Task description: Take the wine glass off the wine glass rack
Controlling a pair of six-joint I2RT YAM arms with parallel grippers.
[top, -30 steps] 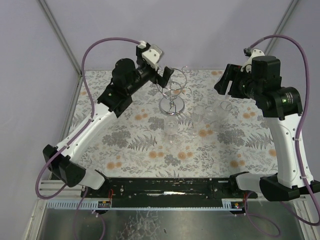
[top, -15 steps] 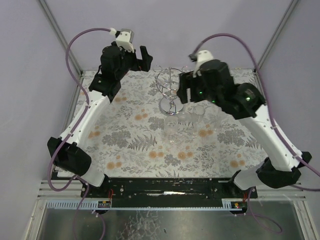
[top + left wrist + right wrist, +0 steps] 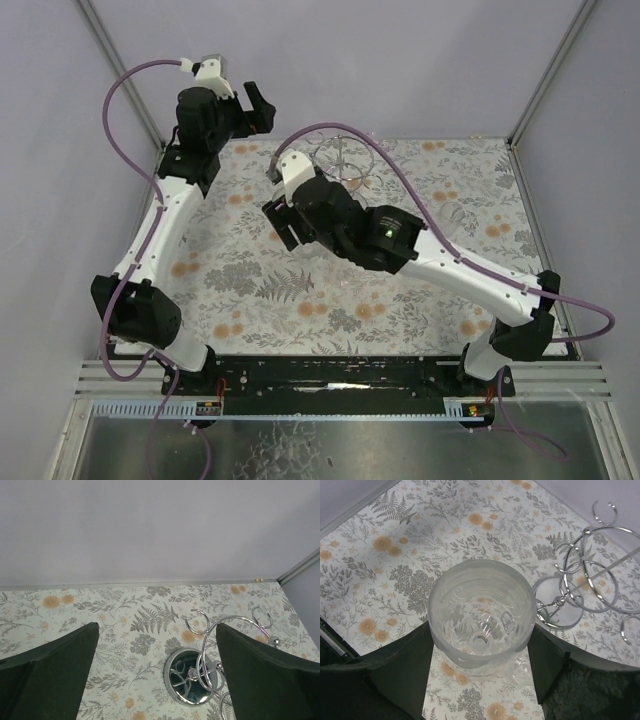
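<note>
The wine glass (image 3: 481,610) is clear and seen from above, its bowl filling the gap between my right gripper's (image 3: 480,645) fingers, which press against its sides above the table. In the top view my right gripper (image 3: 283,222) is left of and nearer than the wine glass rack (image 3: 345,160), and the arm hides the glass. The chrome rack also shows in the right wrist view (image 3: 590,575). My left gripper (image 3: 258,108) is open and empty, high at the back left. In its wrist view (image 3: 157,630) the rack (image 3: 192,682) stands below, with no glass visible on it.
Another clear glass (image 3: 452,212) stands on the floral tablecloth (image 3: 250,280) at the right. A clear round piece of glass (image 3: 522,672) lies below the held glass. The grey walls and corner posts (image 3: 120,70) close in the back.
My right arm has swung from the far right across the table to the left front of the rack. My left gripper has pulled away from the rack, down a little and to the back left.
</note>
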